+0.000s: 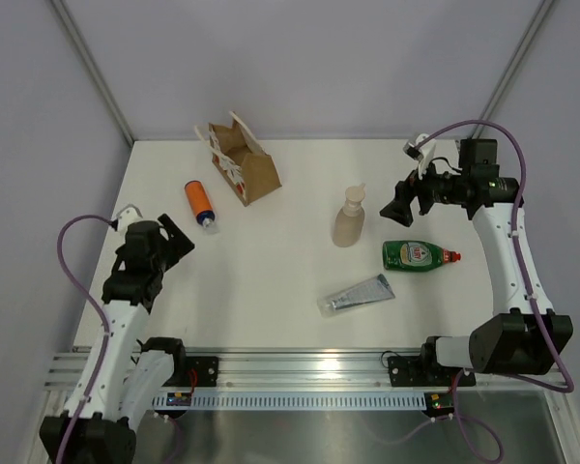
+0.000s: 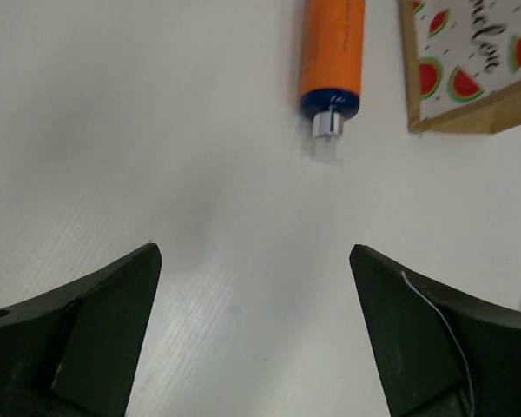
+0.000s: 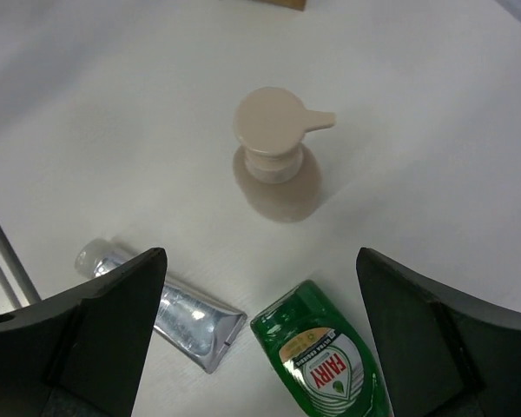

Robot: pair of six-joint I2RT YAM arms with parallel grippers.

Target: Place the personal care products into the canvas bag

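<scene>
The tan canvas bag [image 1: 244,164] stands at the back left, its watermelon print side also in the left wrist view [image 2: 469,69]. The orange bottle [image 1: 200,204] lies beside it, clear cap toward me [image 2: 332,61]. My left gripper [image 1: 174,244] is open and empty, just short of the orange bottle [image 2: 253,261]. The beige pump bottle [image 1: 349,218] stands upright mid-table [image 3: 273,156]. The green red-capped bottle [image 1: 420,256] and the silver tube [image 1: 359,295] lie flat. My right gripper [image 1: 401,205] is open and empty, held above them [image 3: 260,265].
Grey panel walls close the back and sides. A metal rail [image 1: 300,372] runs along the near edge, with both arm bases on it. Purple cables loop off both arms.
</scene>
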